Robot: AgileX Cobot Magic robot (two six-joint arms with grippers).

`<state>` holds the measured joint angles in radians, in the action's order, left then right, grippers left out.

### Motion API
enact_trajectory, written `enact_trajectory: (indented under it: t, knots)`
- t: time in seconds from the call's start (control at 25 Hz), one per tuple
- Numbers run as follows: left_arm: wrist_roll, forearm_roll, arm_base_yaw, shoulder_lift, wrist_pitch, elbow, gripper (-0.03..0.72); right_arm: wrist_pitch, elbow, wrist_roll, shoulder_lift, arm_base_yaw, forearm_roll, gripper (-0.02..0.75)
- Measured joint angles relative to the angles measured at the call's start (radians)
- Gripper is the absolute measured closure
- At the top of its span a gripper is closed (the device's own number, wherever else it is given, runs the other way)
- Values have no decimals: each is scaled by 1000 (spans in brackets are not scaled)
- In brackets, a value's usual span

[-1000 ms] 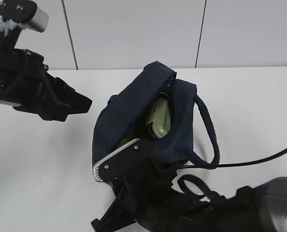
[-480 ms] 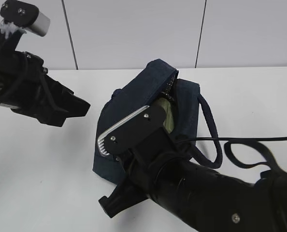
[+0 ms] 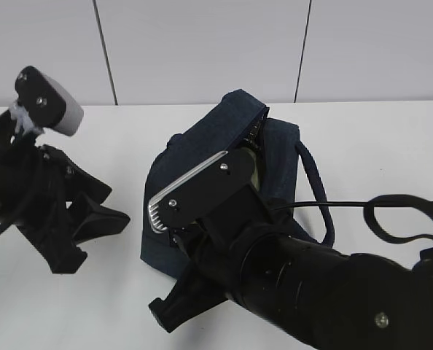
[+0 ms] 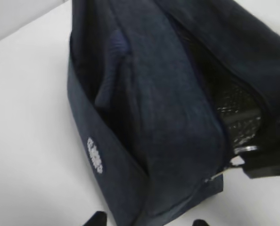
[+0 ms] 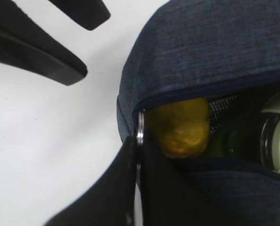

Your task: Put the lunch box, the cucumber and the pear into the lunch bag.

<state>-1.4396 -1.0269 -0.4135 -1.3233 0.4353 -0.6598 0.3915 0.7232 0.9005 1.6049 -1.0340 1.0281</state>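
The navy lunch bag (image 3: 194,157) sits mid-table, its top zipper partly open. In the right wrist view the yellow pear (image 5: 182,127) lies inside the bag (image 5: 201,47), with a bit of green cucumber (image 5: 227,141) and the lunch box's pale lid (image 5: 279,106) beside it. My right gripper (image 5: 139,141) is shut on the metal ring pull (image 5: 140,127) at the near end of the opening. A sliver of the lunch box (image 3: 254,169) shows in the exterior view. My left gripper (image 4: 148,221) is open and empty, just short of the bag's end (image 4: 144,141).
The right arm (image 3: 289,277) covers the bag's near side and hides its gripper in the exterior view. The left gripper (image 3: 103,219) hangs left of the bag over the white table (image 3: 56,306). The bag's loop handle (image 3: 315,189) lies to the right.
The right arm has lifted the ring pull at the near end of the bag's opening, covering most of the lunch box. The left arm has dropped lower and swung toward the bag's near-left side.
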Motion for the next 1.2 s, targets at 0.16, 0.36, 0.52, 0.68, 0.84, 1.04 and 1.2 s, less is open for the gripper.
enact_trajectory:
  t: [0.16,0.36,0.52,0.68,0.84,1.04,1.2]
  knots:
    - [-293,-250,0,-11,6,18,359,-4,0,2,-2,0,0,738]
    - [-394,-304,0,-93,42,18,359,-6,0,2,-2,0,0,738]
    - [-447,-345,0,-146,46,18,359,-7,0,2,-2,0,0,738]
    - [-527,-417,0,-171,53,18,359,-14,0,2,-2,0,0,738]
    - [-581,-473,0,-204,59,18,359,-16,0,4,-2,0,0,738]
    - [-603,-514,0,-246,76,14,423,-20,0,4,-2,0,1,738]
    - [-603,-519,0,-262,93,-6,601,-20,0,4,-2,0,1,738]
